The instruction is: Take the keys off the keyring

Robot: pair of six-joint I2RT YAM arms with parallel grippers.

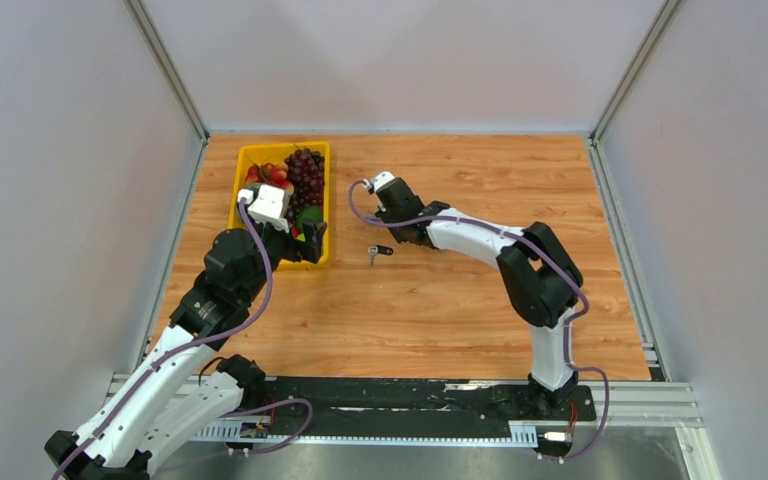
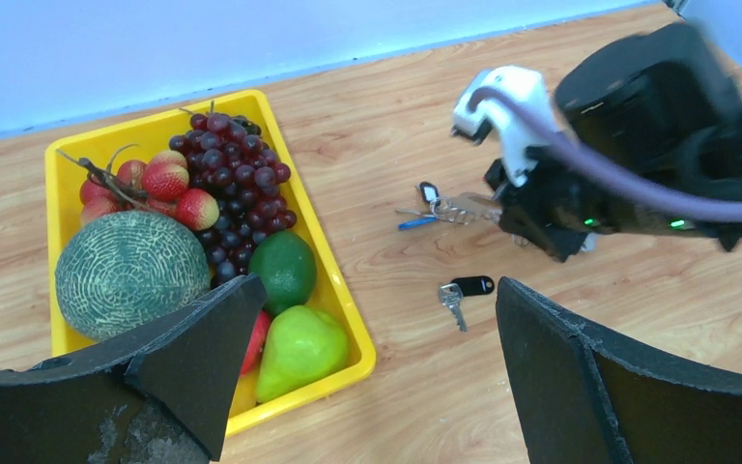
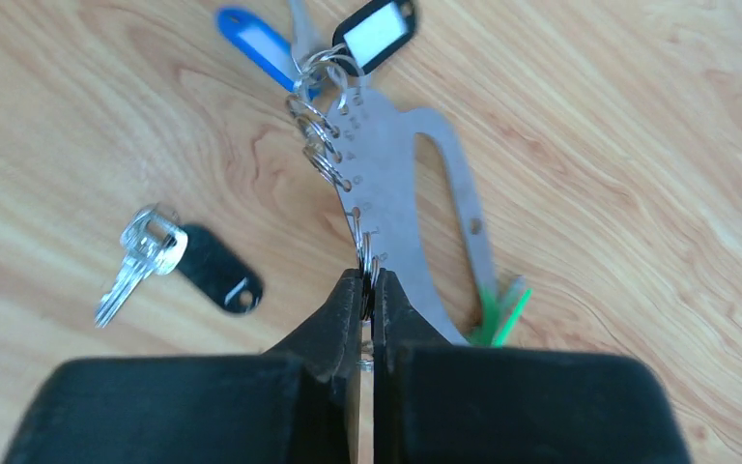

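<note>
The keyring [image 3: 396, 184] is a flat grey metal holder with a row of small rings along one edge, lying on the wooden table. A blue-tagged key [image 3: 256, 43] and a black-framed tag [image 3: 377, 29] hang at its far end. A green tag [image 3: 498, 314] shows at its near right. My right gripper [image 3: 368, 280] is shut on a small ring at the holder's near end; it also shows in the left wrist view [image 2: 496, 206]. A loose key with a black tag [image 3: 145, 256] lies apart on the table [image 1: 380, 252]. My left gripper [image 2: 379, 287] is open and empty, above the tray's near right corner.
A yellow tray [image 1: 243, 153] at the back left holds grapes [image 2: 237, 179], a melon [image 2: 130, 271], strawberries, a green pear [image 2: 299, 350] and other fruit. Grey walls enclose the table on three sides.
</note>
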